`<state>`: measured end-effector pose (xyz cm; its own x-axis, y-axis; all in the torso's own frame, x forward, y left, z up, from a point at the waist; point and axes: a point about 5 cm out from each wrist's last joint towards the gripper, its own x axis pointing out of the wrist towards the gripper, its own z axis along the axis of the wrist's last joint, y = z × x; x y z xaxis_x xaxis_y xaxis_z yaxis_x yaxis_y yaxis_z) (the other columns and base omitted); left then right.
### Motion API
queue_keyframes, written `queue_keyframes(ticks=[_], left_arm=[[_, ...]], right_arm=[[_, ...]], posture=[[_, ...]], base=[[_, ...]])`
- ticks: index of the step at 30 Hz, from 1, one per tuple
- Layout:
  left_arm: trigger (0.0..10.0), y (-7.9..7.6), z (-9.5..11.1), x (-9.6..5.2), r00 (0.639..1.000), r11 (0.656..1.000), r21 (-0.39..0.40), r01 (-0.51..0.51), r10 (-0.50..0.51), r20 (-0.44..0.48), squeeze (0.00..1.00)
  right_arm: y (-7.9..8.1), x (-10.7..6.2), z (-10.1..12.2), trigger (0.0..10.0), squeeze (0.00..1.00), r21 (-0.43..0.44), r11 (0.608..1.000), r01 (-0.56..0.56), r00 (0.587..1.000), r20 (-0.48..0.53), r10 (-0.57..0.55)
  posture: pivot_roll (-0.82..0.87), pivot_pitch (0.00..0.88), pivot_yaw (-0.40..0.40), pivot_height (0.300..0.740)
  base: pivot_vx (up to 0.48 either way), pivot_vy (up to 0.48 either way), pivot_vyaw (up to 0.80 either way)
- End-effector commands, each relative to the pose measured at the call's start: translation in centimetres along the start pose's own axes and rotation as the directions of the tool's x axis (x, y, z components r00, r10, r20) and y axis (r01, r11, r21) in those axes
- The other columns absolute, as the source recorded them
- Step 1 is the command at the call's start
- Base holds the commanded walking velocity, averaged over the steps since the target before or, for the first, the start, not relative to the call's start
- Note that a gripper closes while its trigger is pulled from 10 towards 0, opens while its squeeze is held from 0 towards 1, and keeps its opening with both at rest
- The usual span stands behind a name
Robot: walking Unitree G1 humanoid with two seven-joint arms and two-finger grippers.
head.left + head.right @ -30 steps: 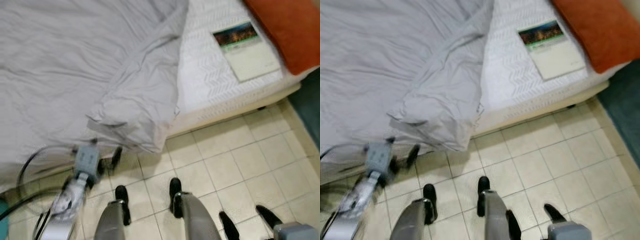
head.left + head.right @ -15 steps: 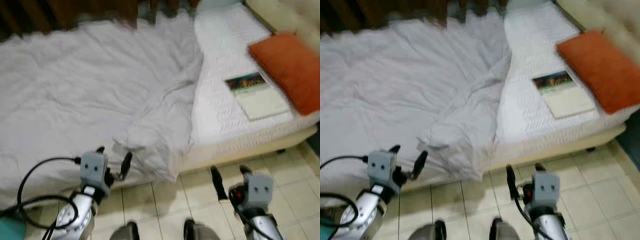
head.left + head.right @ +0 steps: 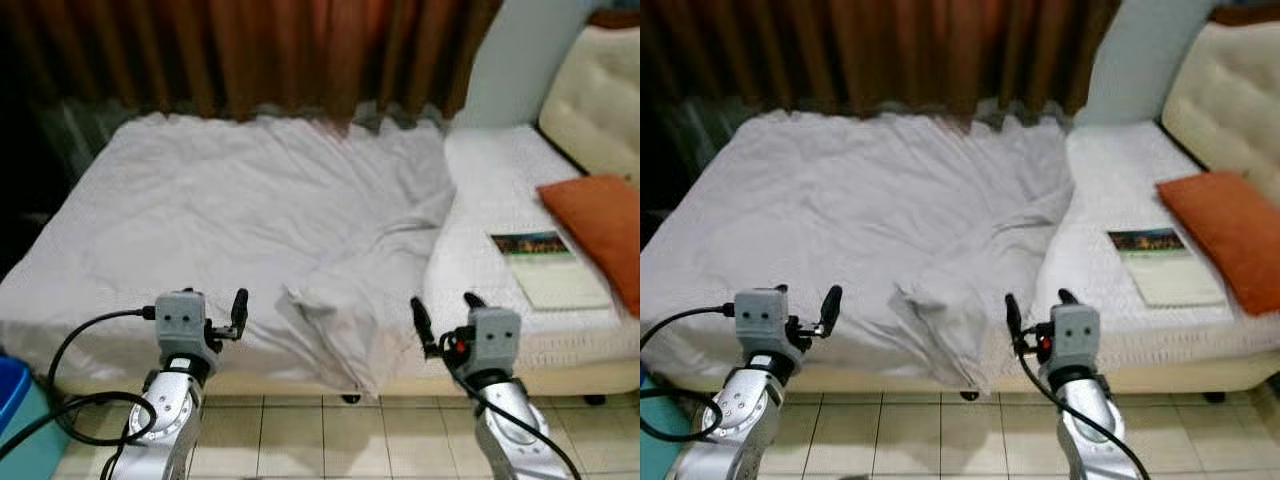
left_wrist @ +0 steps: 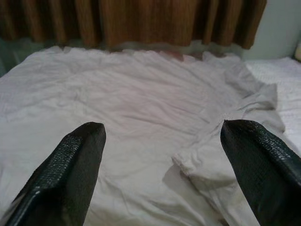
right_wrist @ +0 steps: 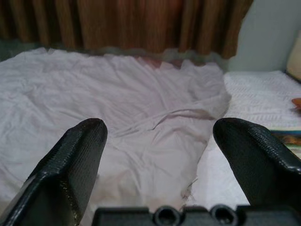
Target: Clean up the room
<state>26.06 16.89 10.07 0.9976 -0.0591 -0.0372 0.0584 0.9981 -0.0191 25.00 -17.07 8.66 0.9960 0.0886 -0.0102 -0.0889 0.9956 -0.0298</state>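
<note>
A bed (image 3: 520, 345) with a white mattress was observed before brown curtains (image 3: 290, 50), its left and middle portion covered by a rumpled grey duvet (image 3: 230, 220) whose folded-back corner (image 3: 335, 325) hung over the near edge towards the tiled floor (image 3: 330, 440). On the bare right part of the mattress a book (image 3: 548, 268) was noted lying flat, just beside an orange pillow (image 3: 598, 225) near the cream headboard (image 3: 598, 105). The left gripper (image 3: 207, 308) and right gripper (image 3: 445, 312) were both found raised at the near edge of the bed, either side of the hanging corner, each with fingers spread wide and nothing held.
</note>
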Motion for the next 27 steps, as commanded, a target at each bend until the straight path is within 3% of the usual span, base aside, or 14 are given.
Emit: queue_keyframes(ticks=[1,16,27], left_arm=[[10.0,-0.1,-0.7,-0.1,0.999,1.000,-0.029,0.005,-0.006,-0.032,0.00],[10.0,-1.2,-1.4,1.4,0.990,0.992,-0.027,0.127,-0.128,-0.057,0.00],[10.0,-1.7,-2.0,1.2,0.988,0.990,-0.052,0.130,-0.133,-0.072,0.00]], right_arm=[[-0.5,0.2,0.1,10.0,0.00,-0.002,1.000,0.011,1.000,0.002,-0.011],[-0.9,-0.2,-0.4,10.0,0.00,-0.032,0.999,0.020,1.000,0.003,-0.020],[-1.0,-0.3,-0.3,10.0,0.00,-0.054,0.998,0.012,1.000,0.006,-0.011]], posture=[[0.06,0.000,-0.035,0.740],[0.00,0.000,0.000,0.740],[-0.01,0.000,-0.001,0.740]], base=[[0.480,0.000,0.00],[0.480,0.000,0.00],[0.480,0.000,-0.26]])
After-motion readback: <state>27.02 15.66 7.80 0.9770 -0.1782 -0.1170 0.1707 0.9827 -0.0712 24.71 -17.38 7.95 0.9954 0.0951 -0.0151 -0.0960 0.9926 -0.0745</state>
